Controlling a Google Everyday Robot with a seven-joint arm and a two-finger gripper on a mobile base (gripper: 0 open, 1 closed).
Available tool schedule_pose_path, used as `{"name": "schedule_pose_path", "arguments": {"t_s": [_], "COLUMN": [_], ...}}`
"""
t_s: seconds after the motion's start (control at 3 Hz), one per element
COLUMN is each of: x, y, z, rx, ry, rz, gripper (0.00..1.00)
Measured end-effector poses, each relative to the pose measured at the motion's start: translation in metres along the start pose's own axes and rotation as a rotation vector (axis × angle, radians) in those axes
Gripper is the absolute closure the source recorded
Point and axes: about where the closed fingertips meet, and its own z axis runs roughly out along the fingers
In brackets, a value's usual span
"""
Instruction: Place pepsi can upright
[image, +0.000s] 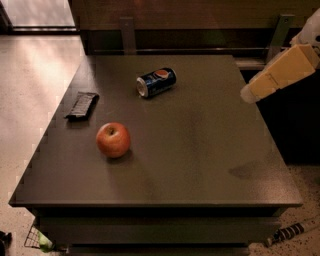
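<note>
**One can on its side, gripper off to the right**

One can (156, 82) is seen, lying on its side on the far half of the table (200, 150), a little left of the middle. Its silver end is turned toward the left and the round red-white-blue logo faces upward. Nothing touches it.

One apple (113, 140) is set nearer the front and to the left of the can, well apart from it. It is red and rests with its stem dimple upward. One wrapper (82, 105), dark and flat, is laid close to the table's left edge, apart from both the apple and the can. Three things in all are counted on the one dark table top.

One gripper (260, 85) is seen at the right side of the view, held in the air over the table's right edge and slanted down toward the left. It is pale yellow with a lighter tip. It is well apart from the can and nothing is seen held in it; whether it is spread or pressed together cannot be told. A faint shadow (245, 170) is cast on the table's right part below it.

Two metal posts (127, 34) are stood behind the table's far edge, one at the left and one at the right. One striped rod (290, 232) is seen on the speckled floor by the front right corner.
</note>
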Motion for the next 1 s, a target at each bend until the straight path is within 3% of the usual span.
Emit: {"name": "schedule_pose_path", "arguments": {"t_s": [0.33,0.67,1.0], "x": [-0.025,-0.055,-0.073], "y": [-0.006,-0.027,-0.04], "z": [0.016,0.031,0.045], "rx": [0.001,-0.004,-0.008], "ry": [-0.157,-0.292,-0.343], "rz": [0.248,0.444,0.581], "gripper": [0.0,0.0,0.0]}}
